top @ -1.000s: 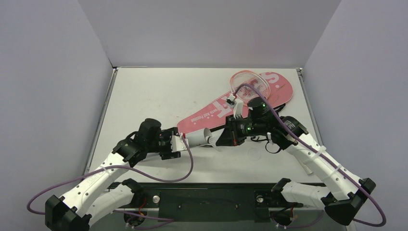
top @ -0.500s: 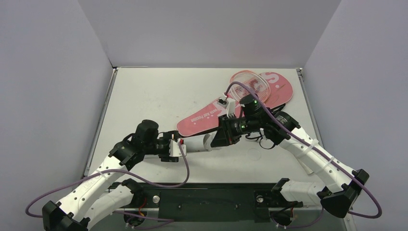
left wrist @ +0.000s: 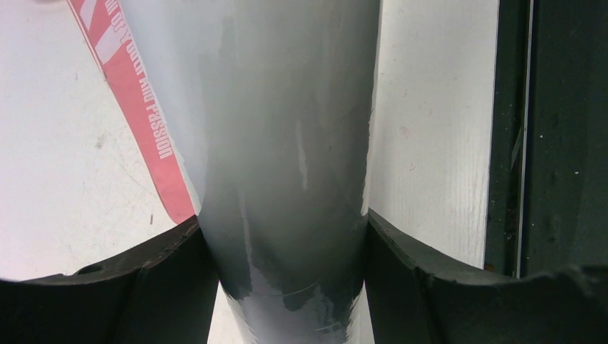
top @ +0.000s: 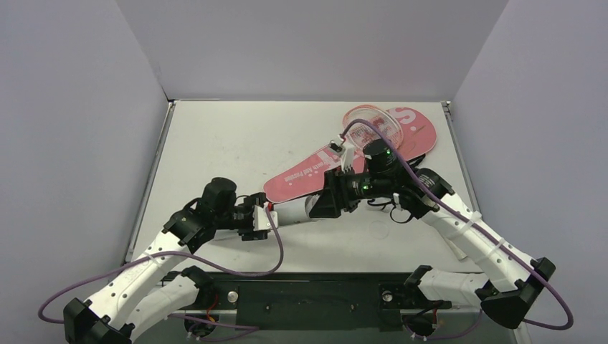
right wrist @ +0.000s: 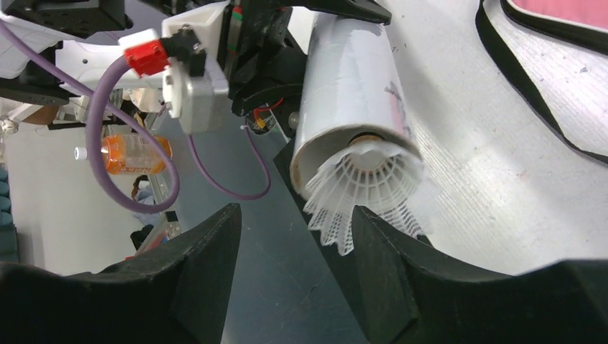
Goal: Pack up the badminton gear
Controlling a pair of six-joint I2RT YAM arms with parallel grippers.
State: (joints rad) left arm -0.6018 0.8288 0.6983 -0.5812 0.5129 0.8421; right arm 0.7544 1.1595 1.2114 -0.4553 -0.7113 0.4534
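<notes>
On the left side of the table (top: 215, 143), the left gripper (top: 271, 215) is clamped on the white tube (top: 290, 210). In the left wrist view both fingers (left wrist: 143, 287) press against the tube's sides, no gap. The tube is held about level, well above the tabletop, pointing right toward the other arm. Its far edge overlaps the narrow handle end of the pink cover (top: 315, 168).

A white shuttlecock (right wrist: 362, 179) sits in the tube's open right end, cork inside, feathered skirt sticking out.

The right gripper (top: 320, 206) faces that mouth, jaws spread apart and gripping nothing. The skirt sits just past the fingertips in the right wrist view; can't tell whether one finger brushes it.

The pink cover lies flat on the table, running diagonally from the centre up to the far right, white lettering along it. On its wide end lies a pink-rimmed racket head (top: 369, 122), one or two, can't tell; the right arm hides the shaft. The black strap (right wrist: 527, 79) trails loose on the tabletop near the right arm, beside the cover.

Off the table, behind the left arm in the right wrist view, there's an orange bottle (right wrist: 136, 154).
</notes>
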